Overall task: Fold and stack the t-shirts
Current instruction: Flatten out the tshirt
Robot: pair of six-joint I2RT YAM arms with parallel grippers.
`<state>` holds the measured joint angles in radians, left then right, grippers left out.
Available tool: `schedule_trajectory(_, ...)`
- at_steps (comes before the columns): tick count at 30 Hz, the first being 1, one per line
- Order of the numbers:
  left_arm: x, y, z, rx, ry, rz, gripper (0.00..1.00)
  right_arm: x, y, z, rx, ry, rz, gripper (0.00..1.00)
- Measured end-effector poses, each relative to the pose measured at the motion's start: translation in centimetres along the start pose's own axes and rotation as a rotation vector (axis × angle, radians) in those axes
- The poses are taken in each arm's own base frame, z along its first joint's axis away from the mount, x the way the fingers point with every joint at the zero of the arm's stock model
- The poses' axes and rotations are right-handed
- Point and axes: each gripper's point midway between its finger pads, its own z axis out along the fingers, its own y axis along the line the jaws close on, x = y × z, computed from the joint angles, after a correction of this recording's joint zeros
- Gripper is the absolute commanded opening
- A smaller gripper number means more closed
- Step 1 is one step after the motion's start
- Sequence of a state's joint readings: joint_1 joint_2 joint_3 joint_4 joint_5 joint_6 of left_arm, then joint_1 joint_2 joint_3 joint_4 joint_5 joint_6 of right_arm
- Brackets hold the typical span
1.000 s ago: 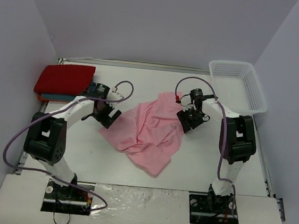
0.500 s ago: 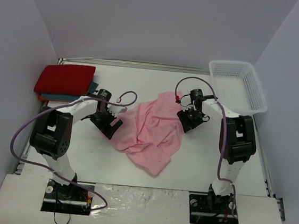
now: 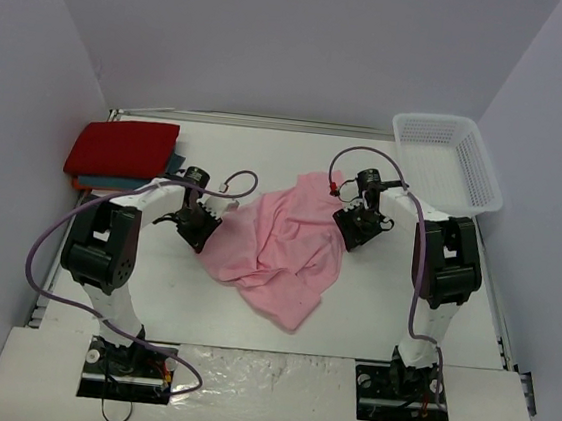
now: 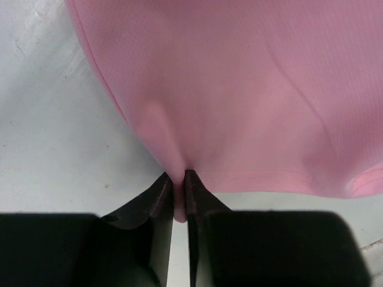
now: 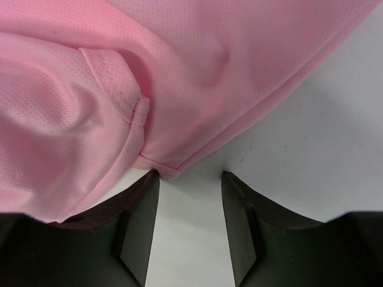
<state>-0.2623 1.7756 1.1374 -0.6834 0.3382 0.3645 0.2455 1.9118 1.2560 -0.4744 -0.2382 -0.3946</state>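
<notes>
A light pink t-shirt (image 3: 282, 246) lies crumpled and unfolded in the middle of the table. My left gripper (image 3: 202, 234) is at its left edge, shut on a pinch of the pink cloth (image 4: 239, 95); the cloth sits between the two fingertips (image 4: 178, 185). My right gripper (image 3: 352, 228) stands open at the shirt's right edge, where a corner of the hem (image 5: 170, 170) just reaches the gap beside its left finger (image 5: 140, 203). A folded red t-shirt (image 3: 122, 149) lies at the back left on top of a teal-blue one (image 3: 173, 164), of which only an edge shows.
A white mesh basket (image 3: 446, 173) stands at the back right corner. White walls close in the table on three sides. Purple cables loop off both arms above the table.
My left gripper has moved toward the table's front, to the pink shirt's left edge and shut on the cloth. The right gripper has stayed at the right edge, its jaws slightly narrower.
</notes>
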Motion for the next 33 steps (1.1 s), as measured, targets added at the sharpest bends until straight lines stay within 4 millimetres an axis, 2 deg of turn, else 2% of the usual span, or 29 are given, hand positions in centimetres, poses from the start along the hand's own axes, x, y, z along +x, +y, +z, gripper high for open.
schedule_trajectory(2, 0.03, -0.01, 0.09, 0.007, 0.000, 0.003, 0.02, 0.00, -0.03, 0.00, 0.002, 0.000, 0.000, 0.42)
schedule_trajectory(26, 0.15, 0.20, -0.03, -0.012, 0.005, -0.016, 0.02, 0.08, 0.09, 0.05, 0.004, -0.010, -0.016, 0.43)
schedule_trajectory(29, 0.20, 0.31, -0.10, -0.020, 0.007, -0.016, 0.02, 0.04, 0.13, 0.06, 0.004, -0.010, -0.019, 0.36)
schedule_trajectory(30, 0.21, 0.33, -0.13, -0.021, 0.007, -0.016, 0.02, 0.02, 0.12, 0.08, 0.005, -0.011, -0.022, 0.17)
schedule_trajectory(31, 0.22, 0.37, -0.16, -0.025, 0.008, -0.016, 0.02, -0.03, 0.09, 0.09, 0.005, -0.012, -0.030, 0.08)
schedule_trajectory(33, 0.23, 0.43, -0.16, -0.028, 0.009, -0.018, 0.02, -0.02, 0.08, 0.18, 0.008, -0.010, -0.028, 0.00)
